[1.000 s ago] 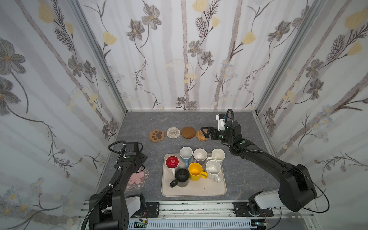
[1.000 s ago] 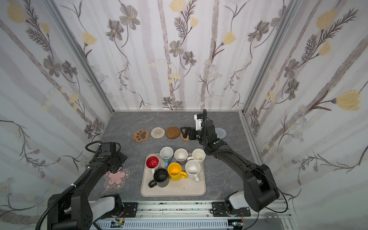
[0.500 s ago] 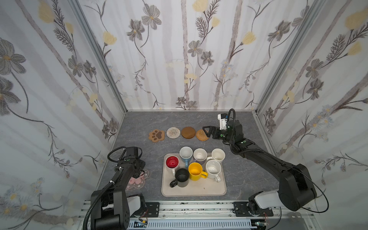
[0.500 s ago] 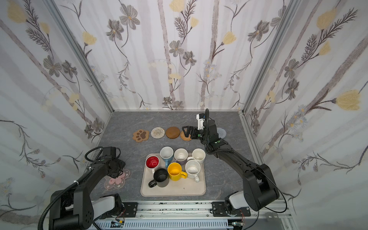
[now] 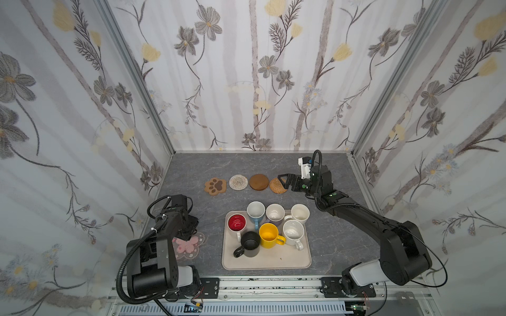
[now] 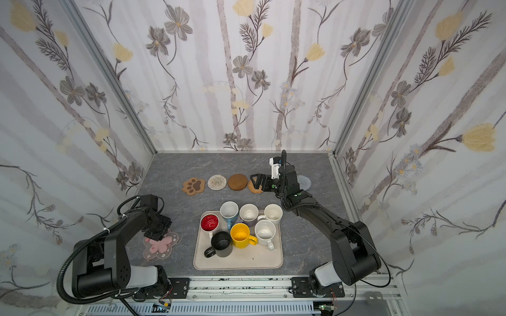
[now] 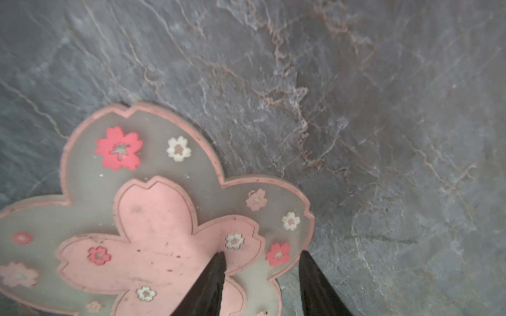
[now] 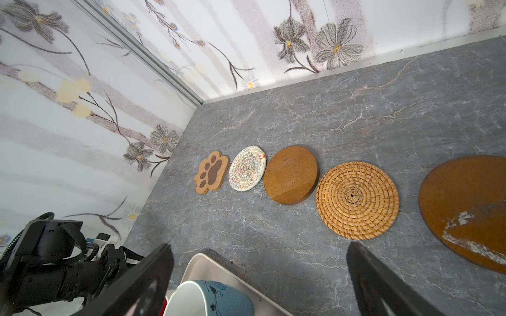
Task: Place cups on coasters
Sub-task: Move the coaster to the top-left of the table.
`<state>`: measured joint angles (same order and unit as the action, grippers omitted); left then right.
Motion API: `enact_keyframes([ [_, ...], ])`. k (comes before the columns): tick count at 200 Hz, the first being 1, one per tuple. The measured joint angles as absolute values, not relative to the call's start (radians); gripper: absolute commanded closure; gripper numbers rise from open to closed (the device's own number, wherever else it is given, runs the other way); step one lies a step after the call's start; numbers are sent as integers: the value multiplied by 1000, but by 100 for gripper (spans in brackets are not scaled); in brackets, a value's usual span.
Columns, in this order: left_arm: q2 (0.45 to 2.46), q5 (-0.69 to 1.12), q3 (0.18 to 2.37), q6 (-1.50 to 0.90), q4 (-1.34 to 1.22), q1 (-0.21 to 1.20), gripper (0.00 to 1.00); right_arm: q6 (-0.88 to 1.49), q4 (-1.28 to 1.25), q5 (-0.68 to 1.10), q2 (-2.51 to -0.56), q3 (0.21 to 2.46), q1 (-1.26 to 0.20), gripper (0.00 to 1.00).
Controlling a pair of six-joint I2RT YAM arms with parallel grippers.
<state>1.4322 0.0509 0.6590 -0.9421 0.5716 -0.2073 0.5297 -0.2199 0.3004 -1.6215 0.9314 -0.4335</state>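
Jaws of the left gripper (image 7: 262, 253) stand narrowly apart nearest the base, one finger over the pink blossom coaster (image 7: 153, 219), the other on the grey table (image 5: 208, 164) beside its edge. Next to it the beige tray (image 5: 268, 262) carries the black mug (image 5: 250, 240), yellow mug (image 5: 268, 235) and a cream mug (image 5: 293, 232) in front, the red-lined mug (image 5: 236, 222), light blue mug (image 5: 256, 210), lavender mug (image 5: 275, 212) and second cream mug (image 5: 299, 212) behind. Farther back lie the paw coaster (image 5: 215, 186), whitish woven coaster (image 5: 238, 182), wooden disc (image 5: 258, 182), rattan coaster (image 5: 276, 186), glossy brown disc (image 8: 465, 208) and grey knitted coaster (image 6: 304, 182), with the right gripper (image 8: 258, 247) wide open and empty by the rattan one.
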Motion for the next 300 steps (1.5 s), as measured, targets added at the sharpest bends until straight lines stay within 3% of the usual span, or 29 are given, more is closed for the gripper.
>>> enact_keyframes([
  [118, 1651, 108, 907, -895, 783, -256, 57, 520, -184, 300, -1678, 979, -437, 0],
  [177, 1707, 83, 1016, -894, 271, -256, 57, 515, -177, 300, -1701, 1001, -437, 0],
  [236, 1700, 66, 1034, -882, 189, -256, 56, 514, -176, 301, -1705, 1005, -438, 0],
  [253, 1678, 53, 1028, -867, 183, -257, 52, 514, -176, 302, -1707, 1007, -438, 0],
  [281, 1677, 57, 1018, -863, 177, -282, 37, 514, -176, 305, -1711, 1007, -438, 0],
  [300, 1706, 64, 1030, -843, 176, -304, 34, 514, -176, 308, -1714, 1007, -438, 0],
])
